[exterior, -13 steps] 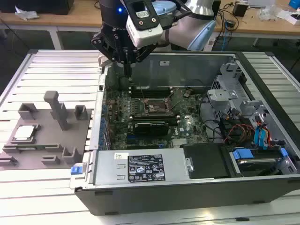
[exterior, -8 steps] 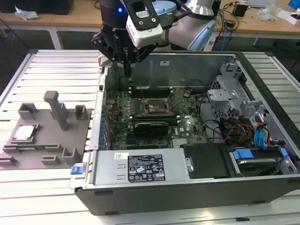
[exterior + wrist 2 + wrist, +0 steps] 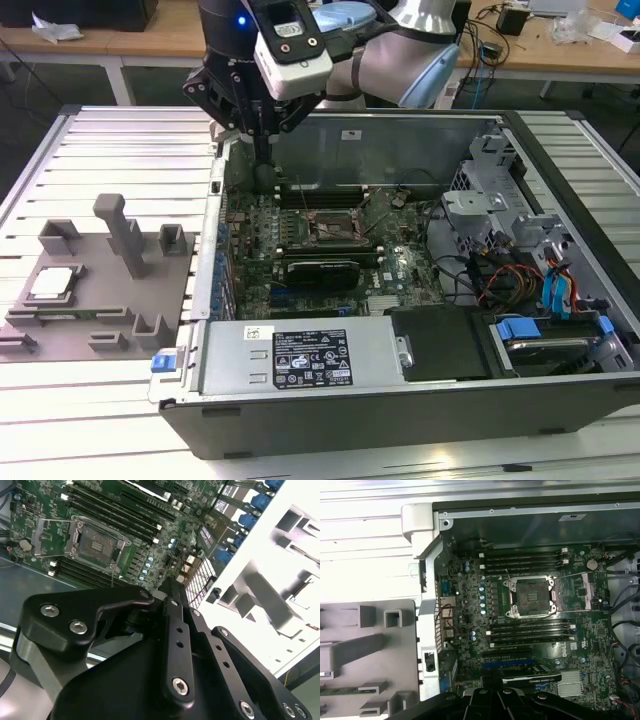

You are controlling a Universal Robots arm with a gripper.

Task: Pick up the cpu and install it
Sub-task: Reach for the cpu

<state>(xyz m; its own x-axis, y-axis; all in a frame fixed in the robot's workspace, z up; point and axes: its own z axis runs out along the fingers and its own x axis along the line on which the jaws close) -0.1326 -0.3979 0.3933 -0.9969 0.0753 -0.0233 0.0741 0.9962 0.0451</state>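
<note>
The cpu (image 3: 52, 284), a small silvery square chip, lies flat in a holder on the grey fixture plate (image 3: 100, 300) at the exterior view's left. My gripper (image 3: 263, 150) hangs above the back corner of the open computer case (image 3: 400, 400), on the side facing the plate. Its fingers are drawn together with nothing between them. It is well away from the cpu. The motherboard's dark square socket (image 3: 330, 232) (image 3: 532, 596) (image 3: 97, 542) stands open and bare in its metal frame. My gripper's black linkages (image 3: 172, 630) fill the near part of the second wrist view.
Grey posts and blocks (image 3: 125, 235) rise from the fixture plate. Inside the case are memory slots (image 3: 525, 560), an expansion card (image 3: 320, 270), cable bundles (image 3: 510, 275) and drive bays (image 3: 540, 340). The case wall (image 3: 427, 570) separates plate and motherboard. The ribbed metal table (image 3: 110, 150) lies around them.
</note>
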